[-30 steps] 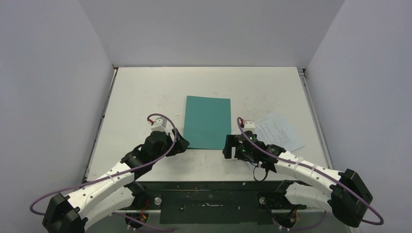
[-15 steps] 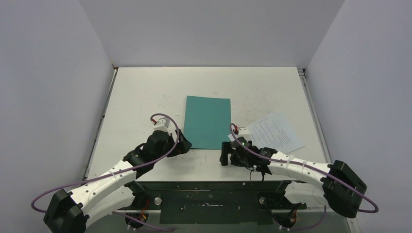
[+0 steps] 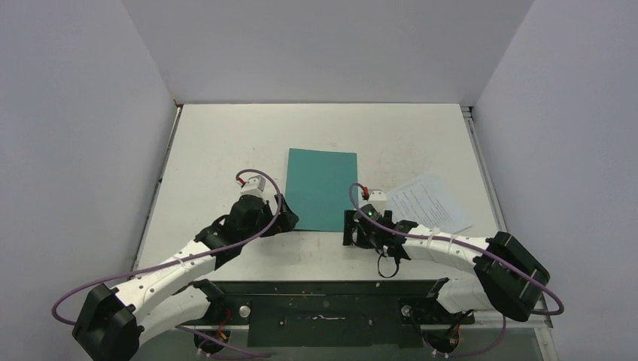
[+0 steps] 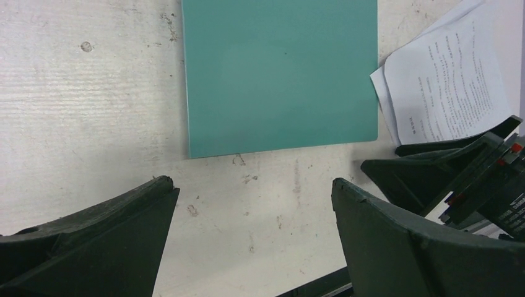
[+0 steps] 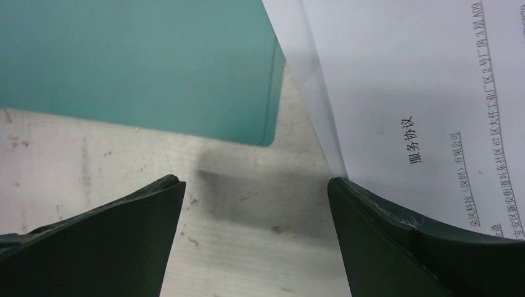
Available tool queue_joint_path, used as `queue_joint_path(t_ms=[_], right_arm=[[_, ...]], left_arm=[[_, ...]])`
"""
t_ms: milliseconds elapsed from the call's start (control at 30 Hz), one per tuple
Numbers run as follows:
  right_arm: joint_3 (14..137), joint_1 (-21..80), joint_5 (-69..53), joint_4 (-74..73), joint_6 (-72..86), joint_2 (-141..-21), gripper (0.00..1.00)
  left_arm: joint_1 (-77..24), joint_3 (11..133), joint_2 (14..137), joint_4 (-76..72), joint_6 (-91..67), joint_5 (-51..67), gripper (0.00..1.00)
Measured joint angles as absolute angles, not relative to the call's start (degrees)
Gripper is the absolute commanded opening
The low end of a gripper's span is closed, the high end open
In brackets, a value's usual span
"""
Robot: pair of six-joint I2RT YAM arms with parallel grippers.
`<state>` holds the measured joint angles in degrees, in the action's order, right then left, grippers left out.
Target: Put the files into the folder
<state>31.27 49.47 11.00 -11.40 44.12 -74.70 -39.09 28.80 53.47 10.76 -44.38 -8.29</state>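
- Left gripper and right gripper have edged in to the near corners of the flat teal-green card folder; opening it looks next.
- Both sets of fingers spread, empty.
- White printed paper sheets lie outside.

Bright, even light, sharp views, a soft shadow beside the folder.

The left arm and right arm are extended forward, low and angled inward. The left hand and right hand are both held with fingers spread wide.
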Motion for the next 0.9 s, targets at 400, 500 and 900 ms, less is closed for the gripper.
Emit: queue_joint_path(t_ms=[400, 500, 900], right_arm=[[31.97, 31.51, 11.14, -11.25, 39.03, -75.99, 0.9], [32.64, 27.33, 10.2, -11.16, 37.67, -76.77, 0.9], [35.97, 19.05, 0.86, -9.47, 33.8, -79.55, 0.9]], left_arm=[[-37.17, 29.98, 58.81, 9.82, -43.27, -8.43, 0.96], [-36.53, 30.0, 60.03, 9.26, -43.18, -8.64, 0.96], [-32.51, 32.1, 68.2, 5.3, -43.0, -7.84, 1.0]])
